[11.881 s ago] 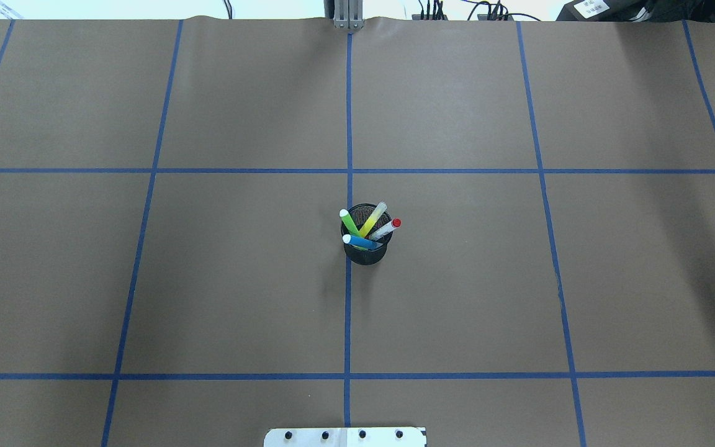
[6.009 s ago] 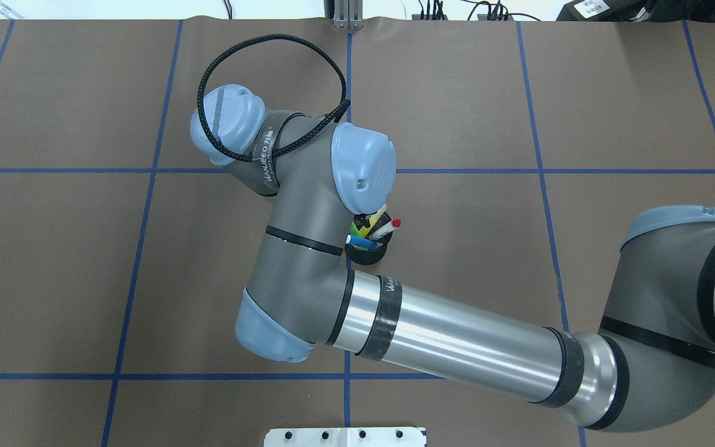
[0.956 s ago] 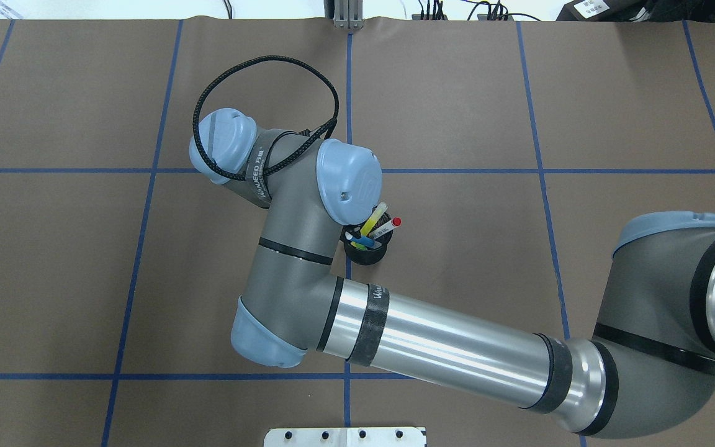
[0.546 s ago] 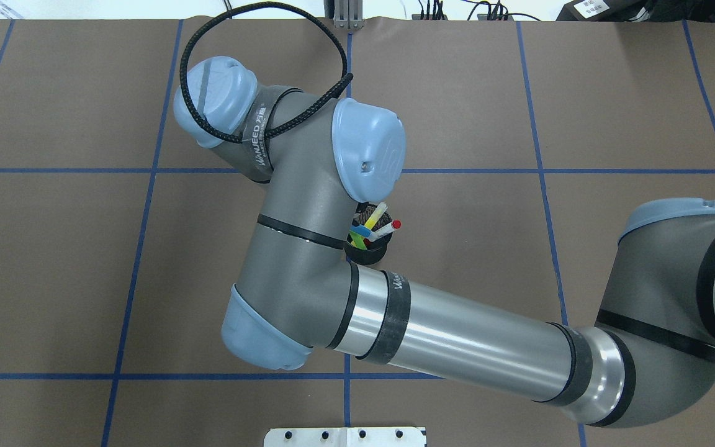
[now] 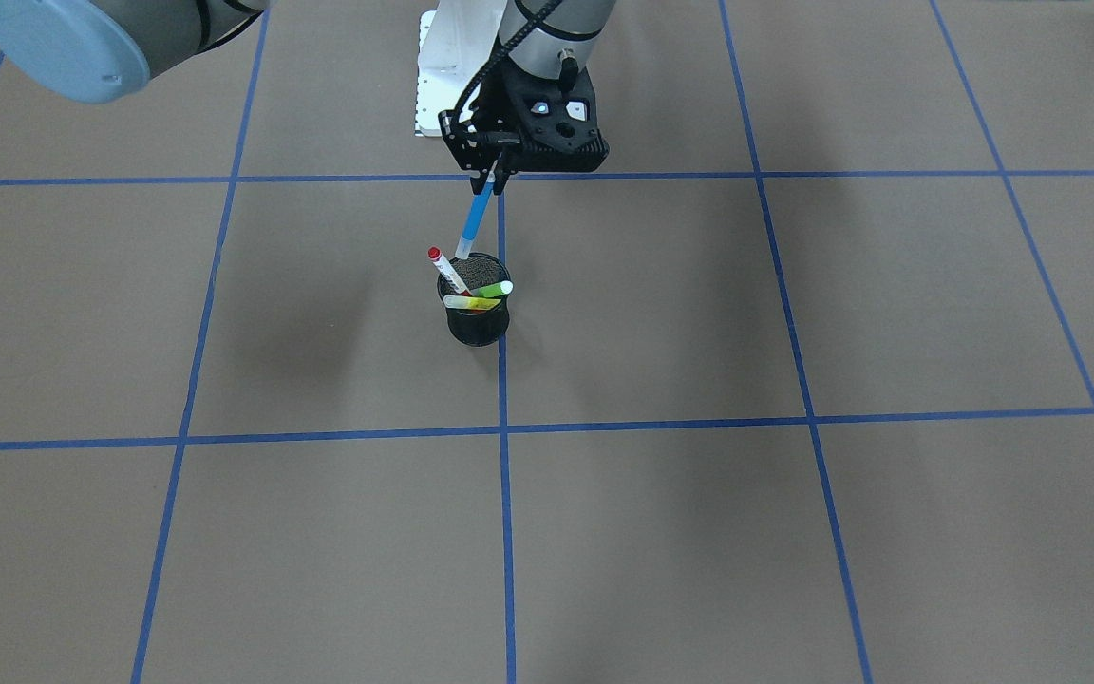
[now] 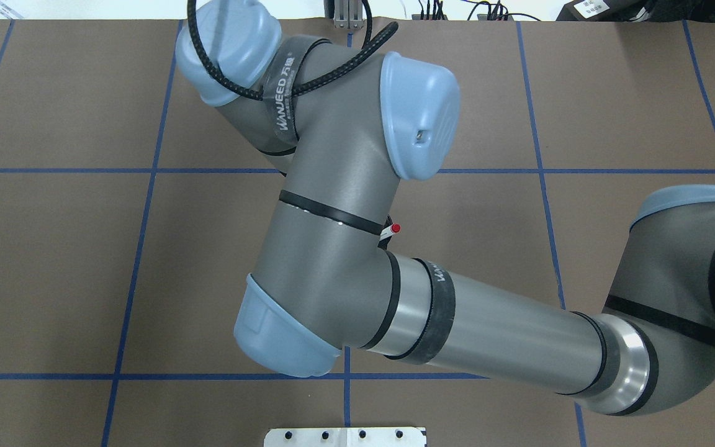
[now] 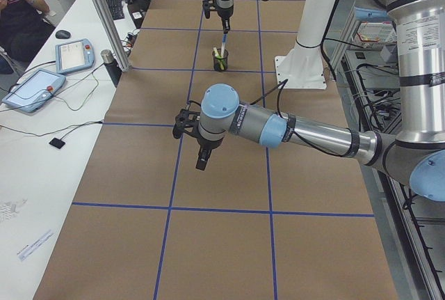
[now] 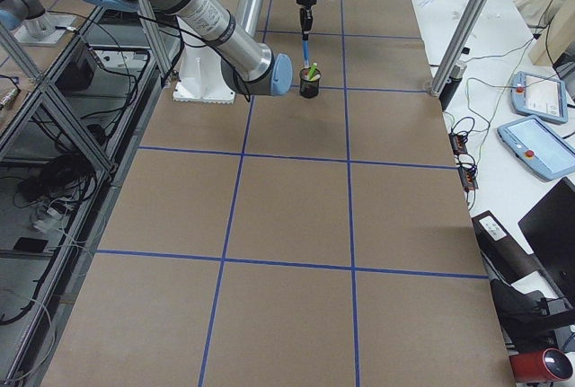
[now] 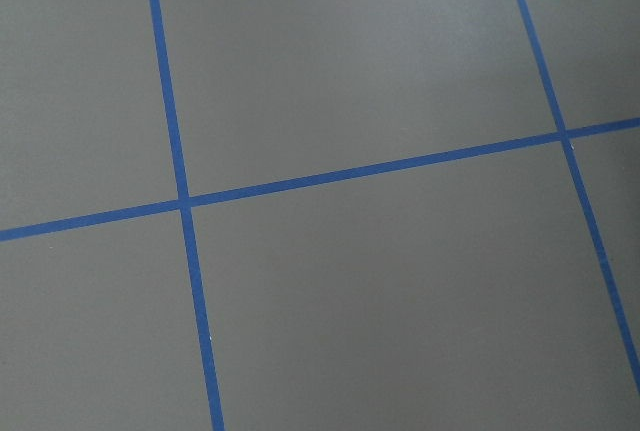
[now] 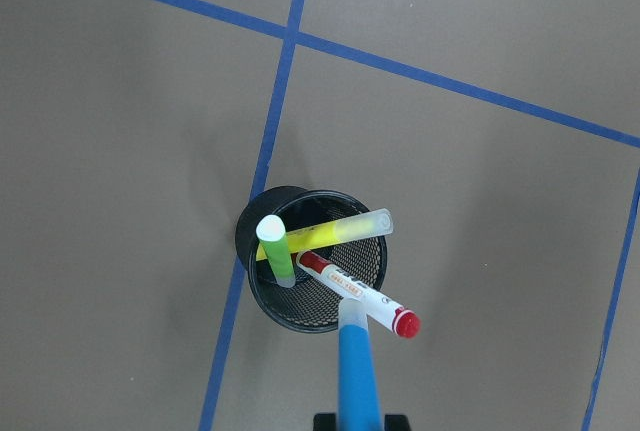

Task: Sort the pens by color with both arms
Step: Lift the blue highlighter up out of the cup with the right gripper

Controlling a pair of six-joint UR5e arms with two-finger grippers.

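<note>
Pinching the blue pen point(image 5: 475, 217) by its top, your right gripper point(image 5: 496, 179) hangs it clear at 12 o'clock of the cup point(image 5: 477, 328); whether the left gripper point(image 7: 201, 163) is open, you cannot tell.

We see a brown worktop point(image 5: 794, 532) ruled into large squares by blue tape lines point(image 5: 503, 494). The cup point(image 5: 478, 325) is black mesh. The blue pen point(image 5: 477, 217) has a whitish lower end. In the right wrist view, the white pen point(image 10: 358, 296) carries dark print and a red cap toward five o'clock of the cup, the light green pen point(image 10: 275, 247) shows a paler tip at nine o'clock, and the yellow pen point(image 10: 330, 231) fades to a clear end. The right arm point(image 6: 345, 236) is grey and silver with light-blue caps and black bands; its fingers point(image 5: 505, 176) are black. The pedestal point(image 5: 443, 85) is white.
</note>
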